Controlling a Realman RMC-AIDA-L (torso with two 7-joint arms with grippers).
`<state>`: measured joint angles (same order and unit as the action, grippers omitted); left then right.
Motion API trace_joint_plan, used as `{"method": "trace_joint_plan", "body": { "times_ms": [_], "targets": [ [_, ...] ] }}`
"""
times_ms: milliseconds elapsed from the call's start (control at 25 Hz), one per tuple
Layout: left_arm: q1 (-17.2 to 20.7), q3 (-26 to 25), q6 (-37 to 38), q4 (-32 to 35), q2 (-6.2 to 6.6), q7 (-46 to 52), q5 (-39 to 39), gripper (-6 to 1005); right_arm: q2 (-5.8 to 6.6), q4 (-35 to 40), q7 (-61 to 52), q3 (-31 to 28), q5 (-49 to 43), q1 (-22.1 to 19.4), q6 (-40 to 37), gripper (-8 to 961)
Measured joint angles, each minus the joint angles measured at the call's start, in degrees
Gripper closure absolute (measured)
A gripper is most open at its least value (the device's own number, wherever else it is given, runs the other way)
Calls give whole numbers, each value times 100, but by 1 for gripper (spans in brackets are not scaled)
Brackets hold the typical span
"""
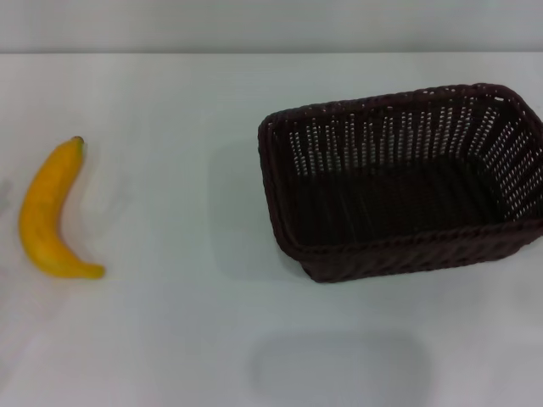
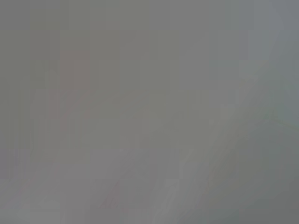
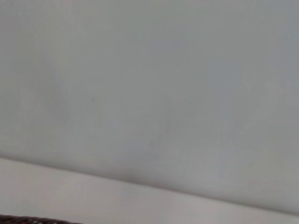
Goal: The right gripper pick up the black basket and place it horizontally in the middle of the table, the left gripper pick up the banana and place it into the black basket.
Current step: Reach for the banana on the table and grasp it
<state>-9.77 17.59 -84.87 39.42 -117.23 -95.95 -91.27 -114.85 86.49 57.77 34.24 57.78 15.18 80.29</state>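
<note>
Your black basket (image 1: 403,182) sits upright at three o'clock on the table (image 1: 187,322), its right end near the table's edge; the banana (image 1: 49,216) lies well apart at nine o'clock. A one-sided rim grab could tilt the basket or drag it askew. Neither the right gripper nor the left gripper is visible, so you cannot tell their opening.

Head view: bright, even light from above. Soft shadows lie on the table (image 1: 170,339) left of the basket (image 1: 399,186) and near the front edge. Banana (image 1: 51,212) slightly soft. Left wrist view: featureless grey blur. Right wrist view: pale, unfocused.
</note>
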Motion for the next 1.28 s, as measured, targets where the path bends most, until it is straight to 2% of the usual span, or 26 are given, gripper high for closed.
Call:
{"method": "trace_joint_plan", "body": {
  "times_ms": [160,280,400,480,640,680,760,880,960,1080,1280],
  "targets": [
    [-133,-1,30,821,36,1333,812,170,18,-1186,1335,-483,407,-32,-428,590],
    [-367,7,38,1561,78,2493,1736,171,18,-1921,2147,-925,526,56,-556,590],
    [-670,102,-3,2097,191,3467,2666,173,18,-2530,2967,-1249,858,88,-671,590],
    [-904,348,-11,2345,334,4145,3313,173,17,-2832,3378,-1328,1126,84,-802,590],
    [-1292,960,-64,2396,719,5329,4422,175,14,-3253,3770,-1337,1448,129,-1159,590],
    [-1358,1046,-96,2390,775,5485,4587,175,8,-3342,3801,-1315,1484,189,-1337,590],
    [-1652,1248,-394,2400,940,5874,5174,176,6,-3388,3808,-1306,1489,225,-1398,591],
    [-2082,1279,-797,2428,1049,6237,5855,177,4,-3522,3905,-1287,1493,308,-1494,591],
    [-2319,1336,-912,2397,1070,6434,6147,178,-6,-3583,3973,-1293,1494,344,-1526,591],
    [-2662,1612,-915,2258,1022,6659,6621,179,-21,-3679,4046,-1276,1536,395,-1549,591],
    [-3010,1810,-672,1617,963,6735,6918,181,-31,-4028,4560,-1281,1739,528,-1612,591]
  ]
}}
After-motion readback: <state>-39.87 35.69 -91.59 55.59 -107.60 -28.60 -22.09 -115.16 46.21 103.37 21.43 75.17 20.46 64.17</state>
